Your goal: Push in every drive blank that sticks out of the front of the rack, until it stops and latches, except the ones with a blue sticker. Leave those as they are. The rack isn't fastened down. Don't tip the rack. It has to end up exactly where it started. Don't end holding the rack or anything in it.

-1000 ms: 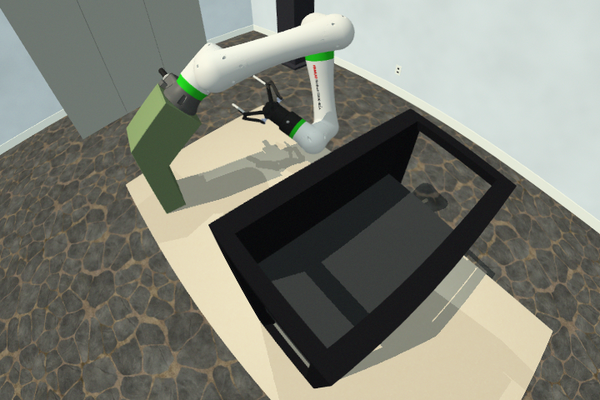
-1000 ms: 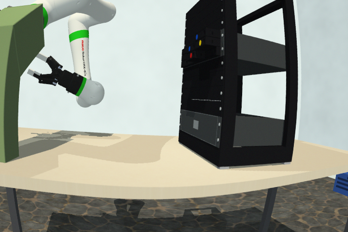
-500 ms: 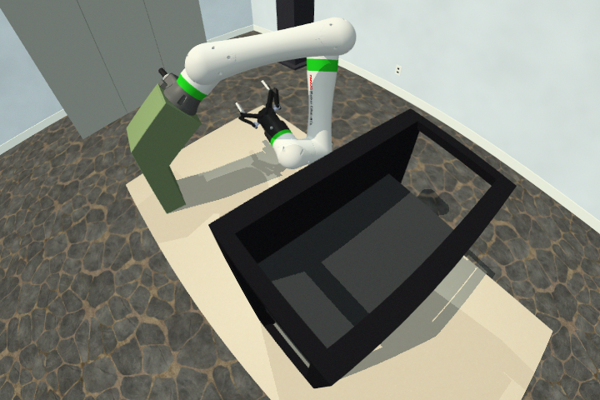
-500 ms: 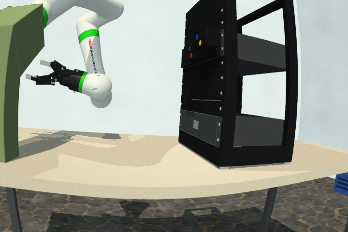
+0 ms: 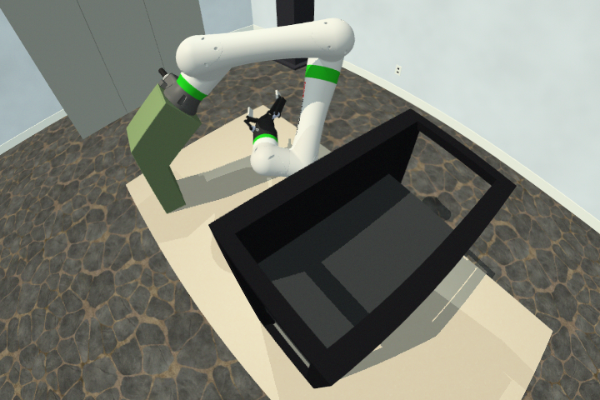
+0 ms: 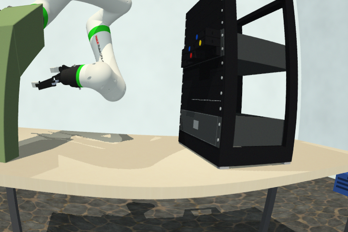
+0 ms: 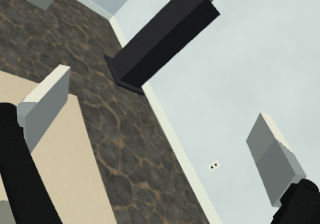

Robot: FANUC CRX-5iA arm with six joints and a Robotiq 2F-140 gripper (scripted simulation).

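Note:
The black rack [image 5: 310, 188] [image 6: 232, 81] stands upright on the right half of the beige table [image 5: 192, 236] [image 6: 125, 169]. Four drive blanks are stacked high on its front. From the top they carry a blue sticker [image 6: 196, 36], a yellow sticker [image 6: 199, 42], a blue sticker [image 6: 189, 48] and a red sticker [image 6: 191, 55]. The lower two plainly stick out of the front. I cannot tell how far out the upper two are. My gripper [image 5: 262, 103] [image 6: 44, 77] [image 7: 164, 106] is open and empty. It hangs high over the table's far left and points away from the rack.
The arm's green pedestal [image 5: 159, 141] [image 6: 4, 81] stands at the table's left end. A grey panel [image 6: 199, 125] covers the rack's lowest front bay. Grey cabinets [image 5: 97, 47] and a black column [image 5: 293, 13] [image 7: 167, 34] stand behind. A blue box [image 6: 346, 183] sits on the floor at the right.

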